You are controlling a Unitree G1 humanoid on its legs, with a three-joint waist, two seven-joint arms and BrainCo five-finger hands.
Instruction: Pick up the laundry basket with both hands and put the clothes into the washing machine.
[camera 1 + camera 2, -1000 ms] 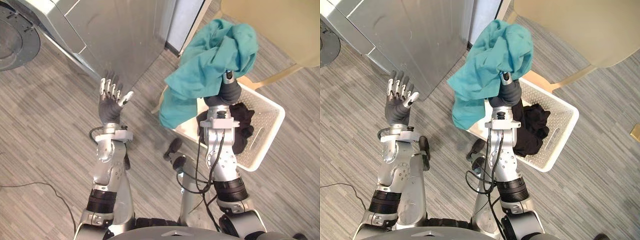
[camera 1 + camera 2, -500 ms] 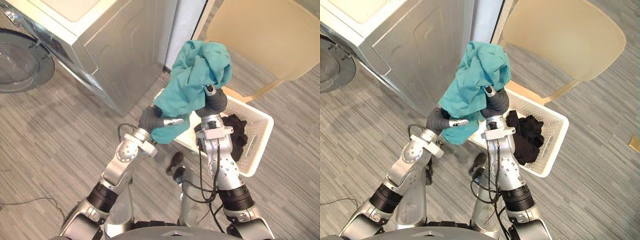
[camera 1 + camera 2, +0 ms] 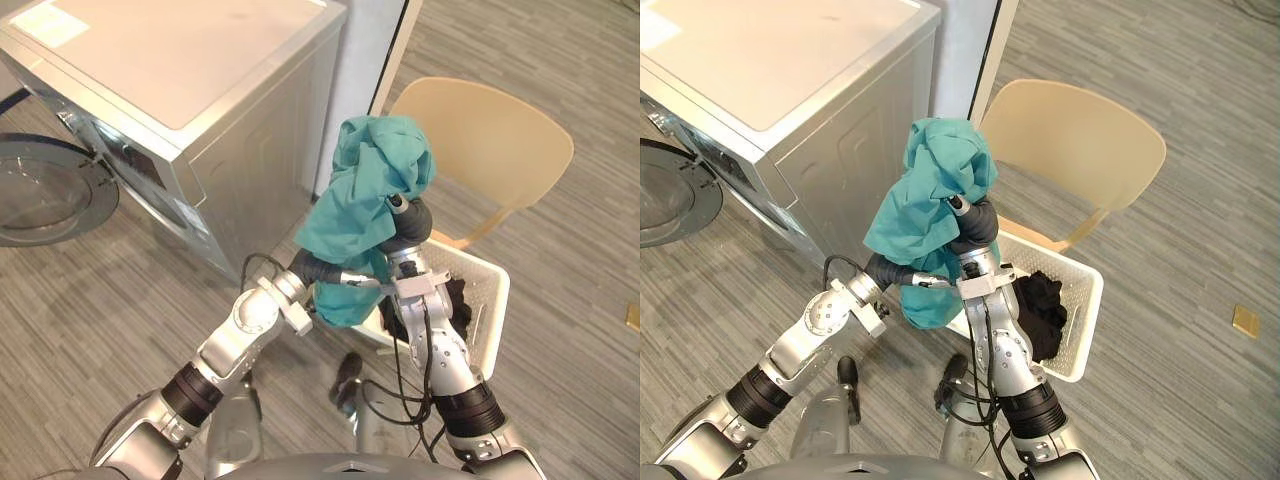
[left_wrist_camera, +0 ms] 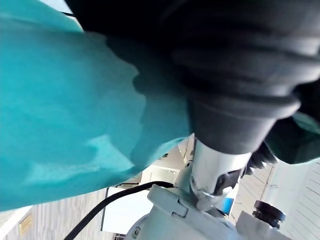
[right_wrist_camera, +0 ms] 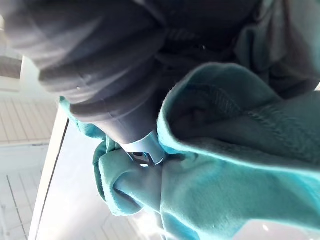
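Note:
My right hand (image 3: 412,222) is raised above the white laundry basket (image 3: 497,300) and is shut on a teal garment (image 3: 360,195) that drapes over it and hangs down to its left. The same teal garment (image 5: 240,170) wraps round the fingers in the right wrist view. My left hand (image 3: 325,272) reaches across beneath the hanging cloth, its dark cover against the teal garment (image 4: 65,115); the cloth hides its fingers. Black clothes (image 3: 1043,305) lie in the basket. The silver washing machine (image 3: 170,70) stands to the left with its round door (image 3: 40,200) swung open.
A beige chair (image 3: 490,140) stands directly behind the basket. A white panel (image 3: 365,50) rises between the washing machine and the chair. Grey plank floor (image 3: 90,300) lies open in front of the machine.
The camera has shifted. My left hand swung from an open, raised pose on the left over to beneath the teal garment. My right hand kept the garment raised.

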